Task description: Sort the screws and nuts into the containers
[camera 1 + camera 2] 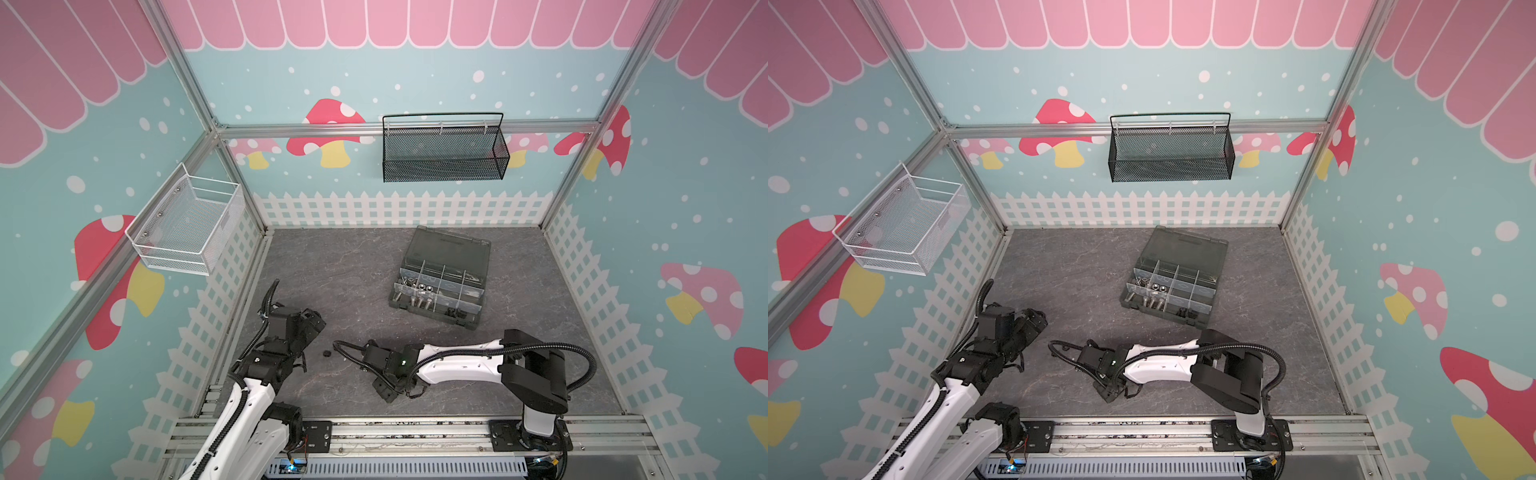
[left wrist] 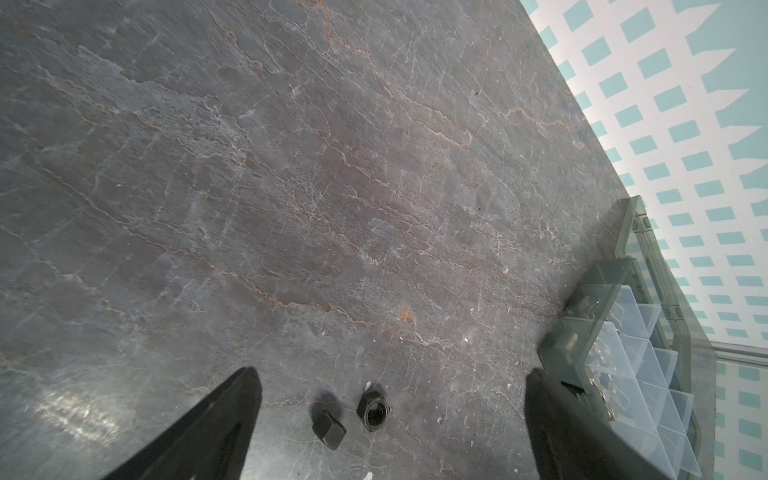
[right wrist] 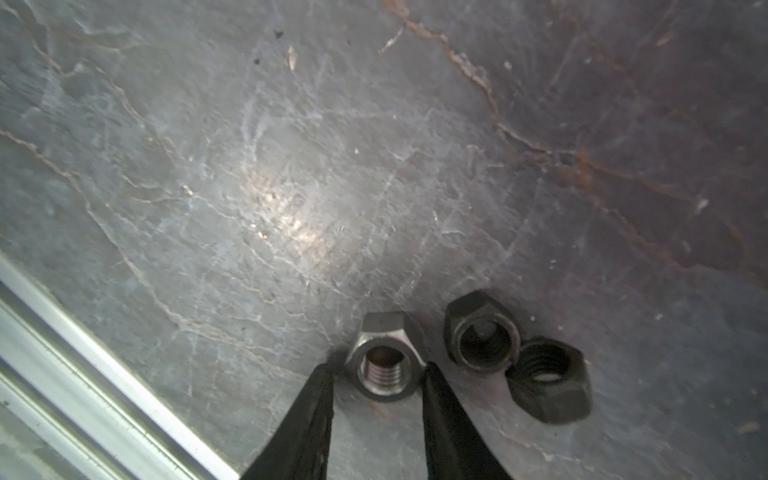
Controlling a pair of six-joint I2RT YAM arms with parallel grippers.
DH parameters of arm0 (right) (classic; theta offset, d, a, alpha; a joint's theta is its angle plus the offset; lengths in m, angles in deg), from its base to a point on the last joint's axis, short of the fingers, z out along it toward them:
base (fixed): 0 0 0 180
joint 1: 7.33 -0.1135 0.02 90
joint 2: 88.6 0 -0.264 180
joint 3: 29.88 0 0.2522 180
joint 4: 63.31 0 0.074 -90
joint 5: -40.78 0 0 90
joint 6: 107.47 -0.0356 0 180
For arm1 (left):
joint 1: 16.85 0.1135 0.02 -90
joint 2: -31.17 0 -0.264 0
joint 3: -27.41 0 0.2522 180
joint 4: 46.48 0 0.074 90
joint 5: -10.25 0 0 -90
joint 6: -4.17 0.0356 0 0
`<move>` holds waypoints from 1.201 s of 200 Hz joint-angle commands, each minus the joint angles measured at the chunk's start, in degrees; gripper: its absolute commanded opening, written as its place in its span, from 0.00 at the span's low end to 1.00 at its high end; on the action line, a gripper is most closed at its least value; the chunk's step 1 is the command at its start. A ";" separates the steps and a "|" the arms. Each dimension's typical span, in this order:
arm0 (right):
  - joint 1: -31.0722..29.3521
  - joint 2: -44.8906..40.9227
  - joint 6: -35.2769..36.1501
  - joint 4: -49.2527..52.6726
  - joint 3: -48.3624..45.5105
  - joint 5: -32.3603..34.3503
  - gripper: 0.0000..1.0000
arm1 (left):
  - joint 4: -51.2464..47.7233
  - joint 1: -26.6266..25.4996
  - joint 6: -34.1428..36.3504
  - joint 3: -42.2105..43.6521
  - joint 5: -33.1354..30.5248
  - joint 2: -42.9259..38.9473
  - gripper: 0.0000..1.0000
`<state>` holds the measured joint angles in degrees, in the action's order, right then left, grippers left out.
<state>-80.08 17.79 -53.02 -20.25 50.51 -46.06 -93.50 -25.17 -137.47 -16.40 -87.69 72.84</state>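
**Nut may squirt loose**

Near, my right hand point(image 3: 378, 369) brackets the silver nut point(image 3: 374, 328) on the bench point(image 3: 291, 166); whether it pinches I cannot tell. A skewed squeeze could flick it into the neighbouring black nuts point(image 3: 482, 332). Left hand point(image 2: 392, 372) hangs released; containers point(image 1: 471, 291) sit farther.

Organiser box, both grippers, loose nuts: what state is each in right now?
organiser box, lid open, some compartments filled
left gripper, open wide, empty
right gripper, jaws astride silver nut, grip unclear
silver nut, lying flat, hole up
black nuts, loose, not yet sorted
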 commanded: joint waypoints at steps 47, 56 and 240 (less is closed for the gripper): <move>0.43 3.82 0.90 0.92 1.11 0.72 0.36 | -0.69 0.41 -1.18 0.11 -0.80 -0.62 1.00; 0.42 4.25 0.87 1.40 1.30 1.16 0.35 | -0.62 0.41 -1.18 0.14 -0.76 -0.60 1.00; 2.29 -2.61 1.38 1.02 0.25 -0.67 0.00 | -0.24 0.38 -0.92 -1.38 -0.88 1.05 1.00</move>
<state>-78.86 18.66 -51.93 -20.84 51.73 -46.36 -93.45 -25.17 -137.49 -16.40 -87.67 73.83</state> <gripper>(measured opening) 0.249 0.996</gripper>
